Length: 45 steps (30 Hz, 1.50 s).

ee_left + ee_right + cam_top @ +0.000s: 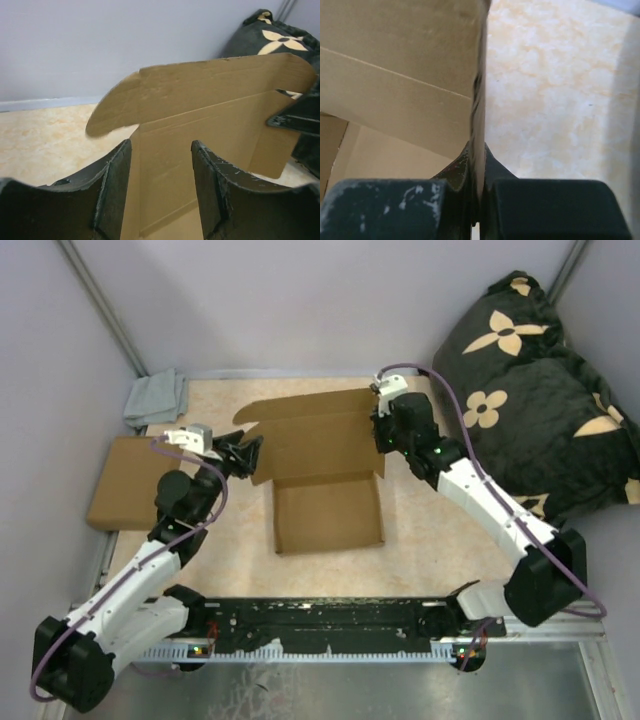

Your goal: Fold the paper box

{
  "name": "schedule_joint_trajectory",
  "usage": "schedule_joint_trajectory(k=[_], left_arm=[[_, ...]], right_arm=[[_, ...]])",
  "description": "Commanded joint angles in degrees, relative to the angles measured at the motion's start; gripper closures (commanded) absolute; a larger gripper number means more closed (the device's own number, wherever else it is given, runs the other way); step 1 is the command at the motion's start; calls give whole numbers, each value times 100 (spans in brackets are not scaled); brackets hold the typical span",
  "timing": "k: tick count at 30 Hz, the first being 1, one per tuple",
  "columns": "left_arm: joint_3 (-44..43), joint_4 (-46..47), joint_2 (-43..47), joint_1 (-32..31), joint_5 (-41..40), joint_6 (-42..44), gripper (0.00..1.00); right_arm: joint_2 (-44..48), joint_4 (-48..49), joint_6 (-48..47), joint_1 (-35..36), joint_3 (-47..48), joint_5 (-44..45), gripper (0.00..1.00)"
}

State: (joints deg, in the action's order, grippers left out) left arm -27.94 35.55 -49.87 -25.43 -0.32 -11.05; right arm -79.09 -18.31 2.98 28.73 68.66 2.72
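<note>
— Where do we find the paper box [328, 512]?

— We see it in the middle of the desk [430, 540]. Its base panel lies flat toward the near edge. The rear panel and its flaps stand raised behind it, toward the far edge.

— And the left tool [250, 454]?

— It sits at the box's left side, level with the raised panel. Its fingers [116, 185] stand apart, and in its wrist view we look between them at the cardboard wall just beyond the tips.

— The right tool [381, 440]?

— We find it at the raised panel's right edge, its fingers pressed together on the thin cardboard there.

— What else do we have around it?

— A plain cardboard box [125, 495] lies flat at the desk's left edge, beside the left arm and apart from the paper box. A grey cloth [155, 398] is bunched at the far left corner. A black cushion with cream flowers [530, 390] leans by the far right corner.
</note>
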Motion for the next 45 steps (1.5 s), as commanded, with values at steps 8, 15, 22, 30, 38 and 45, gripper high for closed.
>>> schedule_joint_trajectory(k=[8,15,22,30,38,45], left_arm=[[-2261,-3224,-931,-37,-468,655,44],[-2827,-3640,-1483,-24,-239,1019,47],[-3282,-3939,-2080,-21,-6,1226,46],[-3723,-4239,-2728,-2,-122,1329,48],[-3752,-4352,-2671,-2,-512,1355,47],[-3837,-4452,-2590,23,-933,1472,36]], right_arm=[[1167,1412,41,-8,-1232,610,100],[1301,1457,41,-8,-1481,529,100],[1227,1409,-80,-8,-1445,446,100],[1163,1331,-25,-8,-1396,302,100],[1162,1248,-57,-9,-1347,333,100],[1095,1214,42,-8,-1294,161,100]])
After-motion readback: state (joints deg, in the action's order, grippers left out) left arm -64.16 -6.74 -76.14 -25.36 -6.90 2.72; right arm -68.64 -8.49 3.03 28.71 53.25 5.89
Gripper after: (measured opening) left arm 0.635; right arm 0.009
